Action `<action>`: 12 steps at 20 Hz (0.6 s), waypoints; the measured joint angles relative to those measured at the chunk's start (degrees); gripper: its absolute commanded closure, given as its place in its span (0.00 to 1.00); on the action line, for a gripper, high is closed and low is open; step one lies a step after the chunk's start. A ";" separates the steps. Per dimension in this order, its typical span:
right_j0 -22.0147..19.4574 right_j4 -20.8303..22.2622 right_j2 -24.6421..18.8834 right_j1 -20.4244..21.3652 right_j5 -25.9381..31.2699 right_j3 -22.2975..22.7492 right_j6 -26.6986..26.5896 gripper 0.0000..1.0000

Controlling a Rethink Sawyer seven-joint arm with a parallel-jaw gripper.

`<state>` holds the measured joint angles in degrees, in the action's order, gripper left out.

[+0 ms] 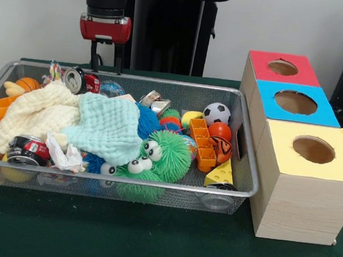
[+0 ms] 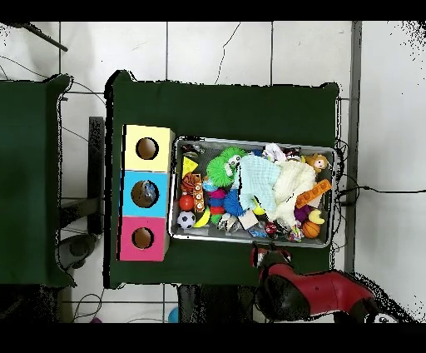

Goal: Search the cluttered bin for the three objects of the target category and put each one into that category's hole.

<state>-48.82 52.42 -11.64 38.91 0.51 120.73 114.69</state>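
The wire mesh bin (image 1: pixel 247 149) lies across the green table, full of toys; it also shows in the overhead view (image 2: pixel 250 140). My gripper (image 1: pixel 105 67) hangs open and empty just outside the bin's far rim, near a drink can (image 1: pixel 79 80). In the overhead view the gripper (image 2: pixel 263 250) is at the bin's robot-side edge. A see-through bluish bottle (image 1: pixel 111 88) peeks out behind the mint cloth (image 1: pixel 108 125). Another clear plastic piece (image 1: pixel 216 199) lies at the near right corner, seen through the mesh. Any other bottle is hidden under the clutter.
Three wooden boxes stand to the right of the bin, with holes in red (image 1: pixel 282 67), blue (image 1: pixel 295 102) and yellow (image 1: pixel 313 149) tops. In the bin lie a cream cloth (image 1: pixel 36 112), green spiky balls with eyes (image 1: pixel 163 155), a soccer ball (image 1: pixel 217 113) and a second can (image 1: pixel 26 150).
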 measured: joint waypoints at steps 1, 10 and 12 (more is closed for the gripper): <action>0.13 0.00 0.10 0.00 0.00 -0.04 0.00 0.00; 0.95 0.01 0.88 -0.10 -0.26 -0.32 0.00 0.00; 0.61 0.01 0.66 -0.08 -0.24 -0.28 0.01 0.00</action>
<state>-48.21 52.43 -10.98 38.83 0.27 120.45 114.70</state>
